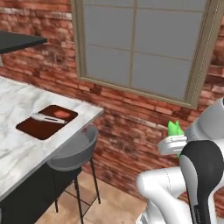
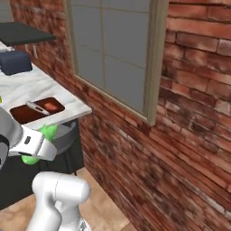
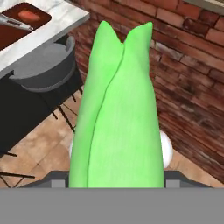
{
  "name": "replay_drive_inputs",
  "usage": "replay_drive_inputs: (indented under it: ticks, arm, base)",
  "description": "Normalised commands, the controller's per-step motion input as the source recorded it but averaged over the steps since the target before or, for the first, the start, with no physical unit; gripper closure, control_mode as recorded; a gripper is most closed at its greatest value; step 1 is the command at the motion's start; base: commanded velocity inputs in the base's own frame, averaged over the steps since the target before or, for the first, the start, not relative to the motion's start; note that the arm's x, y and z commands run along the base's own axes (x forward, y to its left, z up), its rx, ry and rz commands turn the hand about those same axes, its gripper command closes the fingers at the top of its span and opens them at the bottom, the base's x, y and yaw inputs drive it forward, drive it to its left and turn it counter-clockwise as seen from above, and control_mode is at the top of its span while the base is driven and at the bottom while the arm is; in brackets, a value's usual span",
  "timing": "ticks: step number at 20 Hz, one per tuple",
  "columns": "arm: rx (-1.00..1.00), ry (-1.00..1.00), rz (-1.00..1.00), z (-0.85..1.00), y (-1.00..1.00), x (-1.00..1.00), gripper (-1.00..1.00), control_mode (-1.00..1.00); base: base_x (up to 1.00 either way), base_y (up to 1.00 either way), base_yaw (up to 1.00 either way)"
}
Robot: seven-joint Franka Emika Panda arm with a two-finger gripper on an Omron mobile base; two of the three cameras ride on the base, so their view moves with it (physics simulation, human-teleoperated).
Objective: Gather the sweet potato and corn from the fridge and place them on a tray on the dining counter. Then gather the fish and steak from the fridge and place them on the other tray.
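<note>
We see a tray (image 1: pixel 39 127) lying on the dining counter (image 1: pixel 17 148) near its corner. A stool (image 1: pixel 72 153) stands just beside that counter, and the corn (image 1: pixel 176 128) sits well right of it

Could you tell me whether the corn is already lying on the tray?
No, the corn is held in the jaws, apart from the tray.

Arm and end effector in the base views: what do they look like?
The arm is built of glossy white rounded links with a dark, near-black joint cover carrying faint lettering. The end effector is a boxy white block with a small dark slot marking. No cables show.
</note>
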Motion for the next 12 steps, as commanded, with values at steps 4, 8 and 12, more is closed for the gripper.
replay_drive_inputs:
  ticks: [4,8,12]
  arm:
    - [0.00,0.00,0.00,0.00,0.00,0.00,1.00,1.00]
    - [0.00,0.00,0.00,0.00,0.00,0.00,1.00,1.00]
    - [0.00,0.00,0.00,0.00,0.00,0.00,1.00,1.00]
  base:
    - [0.74,-0.27,0.42]
    - [0.63,-0.01,0.45]
    - [0.55,0.02,0.47]
